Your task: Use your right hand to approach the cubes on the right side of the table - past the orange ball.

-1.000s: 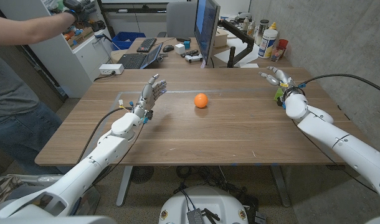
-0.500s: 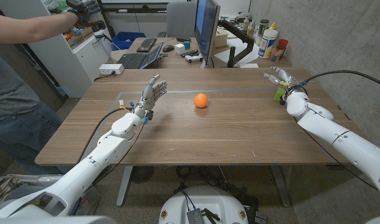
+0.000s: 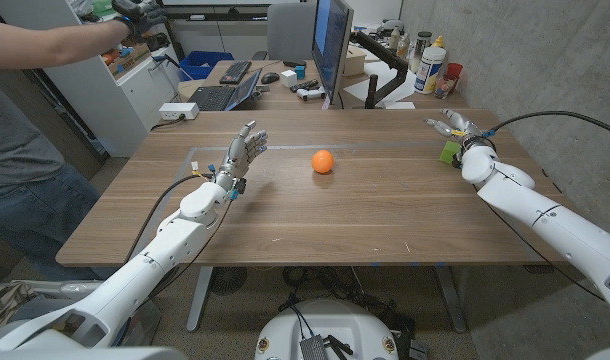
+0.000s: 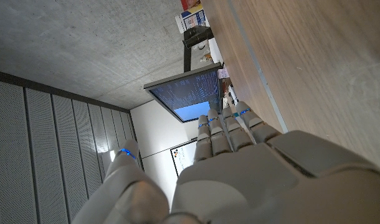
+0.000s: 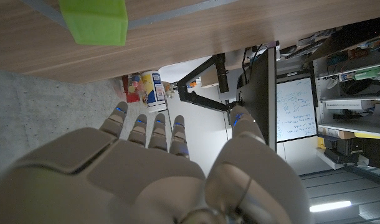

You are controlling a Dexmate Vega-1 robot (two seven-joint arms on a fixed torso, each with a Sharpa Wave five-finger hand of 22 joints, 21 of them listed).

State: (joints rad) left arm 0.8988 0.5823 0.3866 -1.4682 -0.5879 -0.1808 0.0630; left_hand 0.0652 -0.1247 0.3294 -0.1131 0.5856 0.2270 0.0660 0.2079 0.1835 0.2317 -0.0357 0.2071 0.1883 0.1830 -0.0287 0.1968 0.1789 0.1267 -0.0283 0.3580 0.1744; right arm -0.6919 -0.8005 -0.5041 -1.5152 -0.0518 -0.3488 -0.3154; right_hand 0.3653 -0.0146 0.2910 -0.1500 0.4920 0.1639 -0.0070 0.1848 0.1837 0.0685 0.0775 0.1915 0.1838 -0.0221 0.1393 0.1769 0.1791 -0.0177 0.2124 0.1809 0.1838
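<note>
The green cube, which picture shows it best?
The right wrist view: the green cube looks big and clear on the wooden table there. In the head view it is a small green speck half hidden behind the right hand.

green cube (image 3: pixel 449 153) | upper right of frame, on wood table, partly hidden | orange ball (image 3: pixel 323 161) | upper centre, resting alone

1. The right hand (image 3: pixel 455 126) now sits farther toward the tabletop's (image 3: pixel 365 210) right edge and slightly nearer the far edge than a second ago.
2. More of the green cube (image 3: pixel 449 153) shows beside the right hand.
3. The person's gloved hand (image 3: pixel 135 12) beyond the far left corner has shifted slightly.
</note>
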